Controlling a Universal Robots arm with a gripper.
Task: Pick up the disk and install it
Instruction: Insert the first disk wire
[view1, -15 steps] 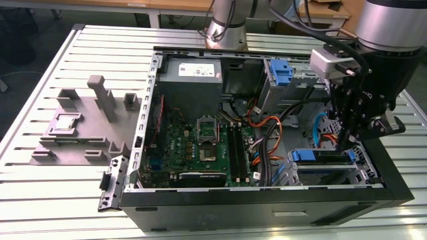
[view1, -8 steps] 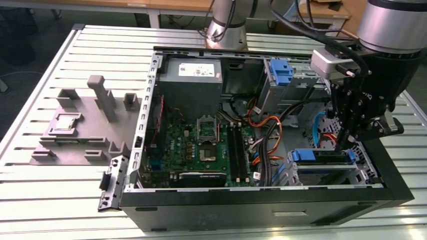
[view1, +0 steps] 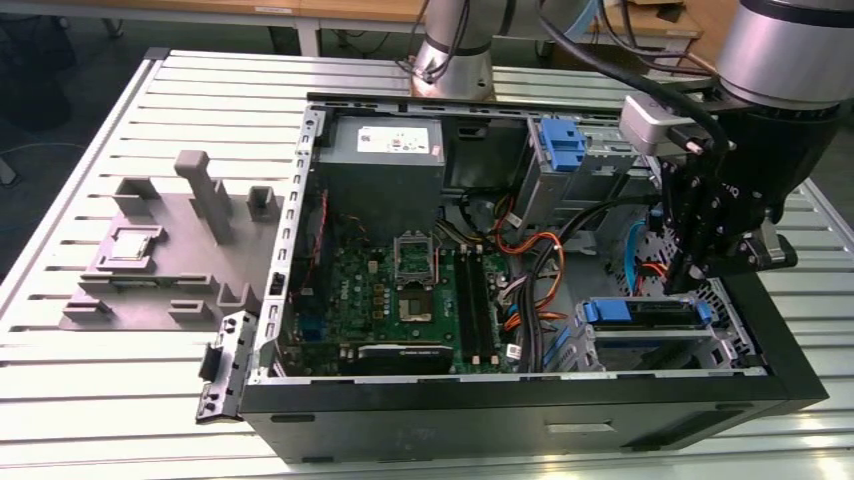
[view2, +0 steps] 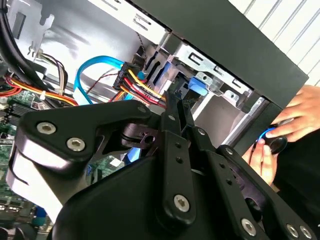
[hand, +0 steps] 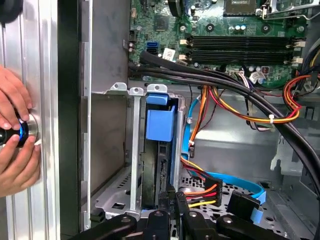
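Note:
The disk (view1: 643, 314) lies in the drive cage at the front corner of the open computer case (view1: 534, 410), on the exterior view's right, with its blue bracket (view1: 627, 310) showing. In the first wrist view the disk (hand: 159, 165) stands edge-on between the cage's metal rails, blue bracket (hand: 160, 122) at its far end. My gripper (view1: 687, 283) hangs just above the cage, its black fingers (hand: 171, 199) close together at the disk's near end. In the second wrist view the fingers (view2: 175, 107) run side by side toward the blue bracket (view2: 198, 85), with no gap between them.
A grey power-supply box (view1: 387, 142) and an upright blue latch (view1: 562, 145) stand at the back of the case. Orange, yellow and blue cables (hand: 200, 190) crowd beside the cage. A person's hands (hand: 15, 135) rest on a round button on the slatted table outside the case wall.

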